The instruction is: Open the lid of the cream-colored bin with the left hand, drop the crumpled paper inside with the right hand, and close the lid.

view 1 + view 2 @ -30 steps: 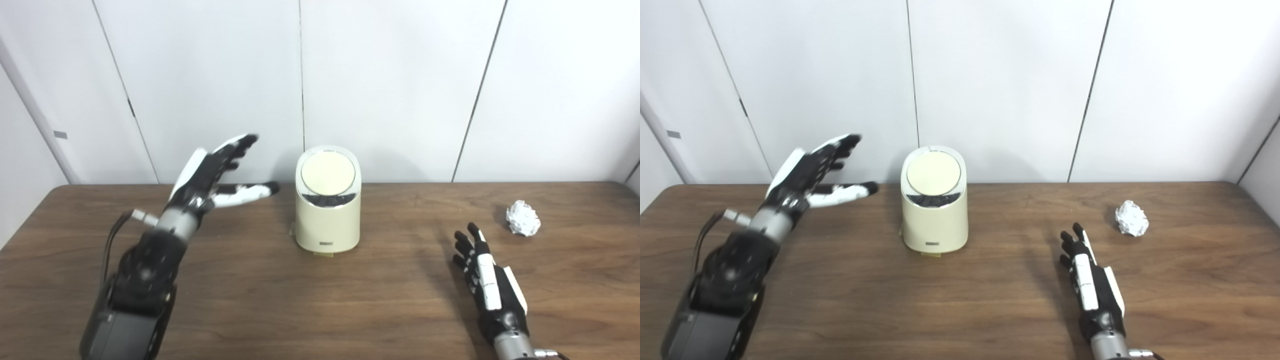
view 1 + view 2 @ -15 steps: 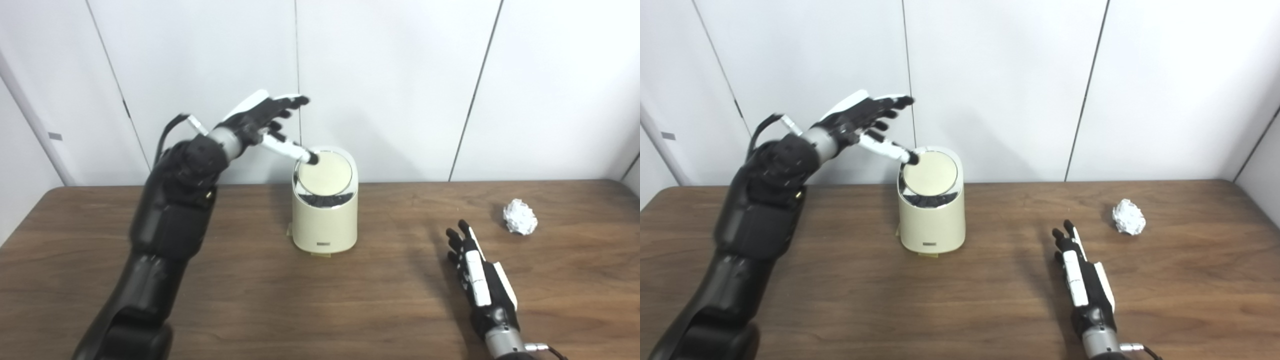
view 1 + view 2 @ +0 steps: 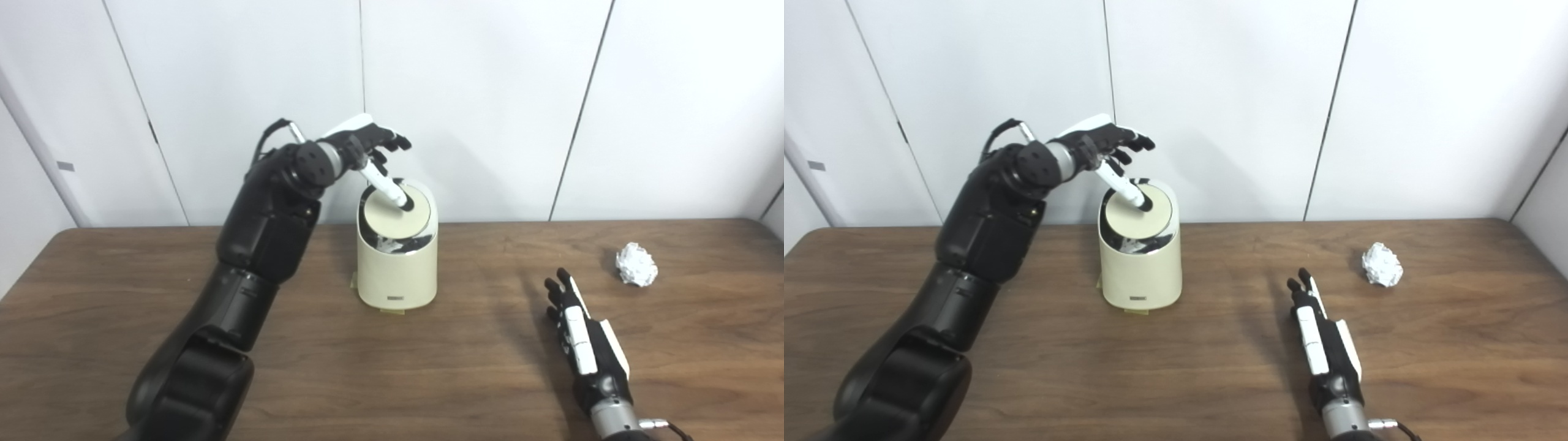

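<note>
Cream bin (image 3: 397, 269) upright, lid (image 3: 387, 217) shut, crumpled paper (image 3: 636, 272) well right

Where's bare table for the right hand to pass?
Bare wood between the bin and right hand, and from that hand to the crumpled paper. Front table is open too. Crowded only over the lid, where the left hand presses.

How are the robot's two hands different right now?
The left hand is raised above the cream bin, while the right hand lies low over the table. The left hand's thumb touches the lid; the right hand touches nothing, and the crumpled paper lies beyond it. Both are open and hold nothing.
</note>
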